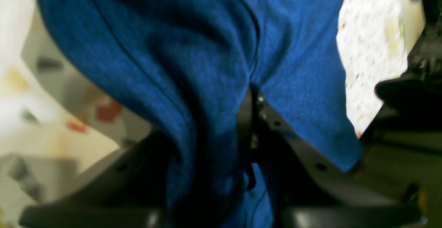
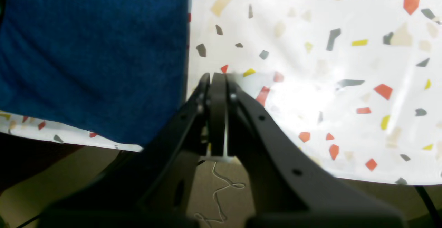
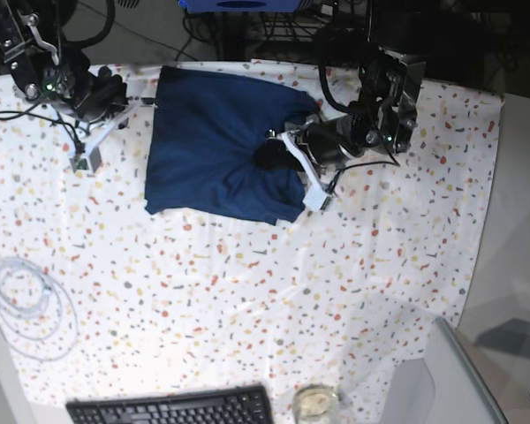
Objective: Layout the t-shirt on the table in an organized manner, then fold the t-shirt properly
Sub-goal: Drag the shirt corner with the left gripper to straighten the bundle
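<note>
Plain dark navy-blue soft fabric t-shirt (image 3: 214, 146) lying rumpled near far edge of white terrazzo-flecked table (image 3: 247, 291). Left gripper (image 1: 253, 124) pinched on bunched cloth near garment's edge. Right gripper (image 2: 218, 83) closed, empty, off shirt's edge. Light, limp, drapes readily; better taken at hem corners or shoulders.

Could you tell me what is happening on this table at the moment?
A two-armed robot is working on a dark blue t-shirt that lies partly folded on the speckled table. The left gripper has fabric bunched between its fingers near the shirt's edge. The right gripper is shut and empty, sitting just beside the other edge of the shirt without touching it. The shirt is not yet a tidy fold. A keyboard and a coiled cable lie off to the side.
</note>
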Available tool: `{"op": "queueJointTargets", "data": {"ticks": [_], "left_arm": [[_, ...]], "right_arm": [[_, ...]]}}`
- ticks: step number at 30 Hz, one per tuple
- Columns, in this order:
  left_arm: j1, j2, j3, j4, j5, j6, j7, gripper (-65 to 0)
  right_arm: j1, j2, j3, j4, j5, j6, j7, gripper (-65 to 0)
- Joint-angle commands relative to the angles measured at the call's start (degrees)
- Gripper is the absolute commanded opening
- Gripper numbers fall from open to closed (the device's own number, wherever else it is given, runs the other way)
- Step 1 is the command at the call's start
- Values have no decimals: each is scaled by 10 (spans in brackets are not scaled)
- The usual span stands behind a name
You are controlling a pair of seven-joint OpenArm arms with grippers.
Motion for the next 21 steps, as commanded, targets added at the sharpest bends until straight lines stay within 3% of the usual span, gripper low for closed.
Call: {"op": "queueJointTargets", "data": {"ticks": [1,3,6,11,14,18,21], "left_arm": [[-26,-12,0,9,-2,-3,8,-650],[-58,-20,26,9,21,-3,42,-650],[-114,-44,118,8,86,-3,69,-650],[-180,-55,283,7,169,-3,70,-650],[-208,-53,361,7,214,-3,68,-650],[-230,-30,412,7,272,-3,57,-650],[-231,-14,428,7,348,-3,10,-650]], "right_arm": [[1,6,4,8,2,2,6,-650],[2,6,4,8,2,2,6,-650],[7,6,5,8,2,2,6,-650],[25,5,6,8,2,2,6,-650],[28,-7,40,8,6,2,6,-650],[18,-42,116,8,2,2,1,-650],[5,-57,154,8,2,2,2,-650]]}}
